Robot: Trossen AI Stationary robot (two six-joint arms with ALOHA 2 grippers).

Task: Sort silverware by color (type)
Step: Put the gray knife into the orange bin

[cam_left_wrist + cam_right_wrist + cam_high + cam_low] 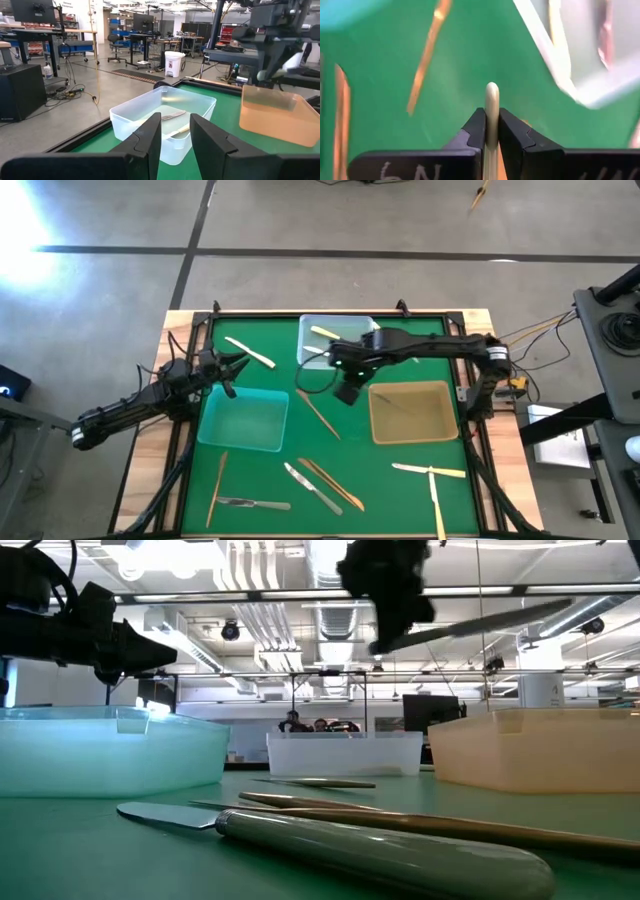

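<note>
Silverware lies loose on the green mat: a cream piece [250, 352], coppery pieces [320, 413] [217, 485] [335, 483], silver ones [250, 503] [312, 487], and two cream ones [430, 471] at the near right. Another cream piece [325, 333] lies in the clear tray [310, 325]. My right gripper [491, 117] hangs high over the table's middle [348, 390], shut on a cream utensil [480, 625]. My left gripper [175, 132] waits level at the left [235, 367], open and holding nothing. My right gripper pinches the cream utensil between its two fingers, a little way in from its rounded end [491, 95], which sticks out past the fingertips. The fingers slant steeply down from above. The utensil is lifted clear of the table, and its long part [520, 615] juts out sideways, nearly level.
A teal tray [245, 420] stands at the left centre and an amber tray [412, 412] at the right centre. The clear tray [150, 107] at the far middle holds two pieces. Black frame rails edge the mat. People show far off in the room.
</note>
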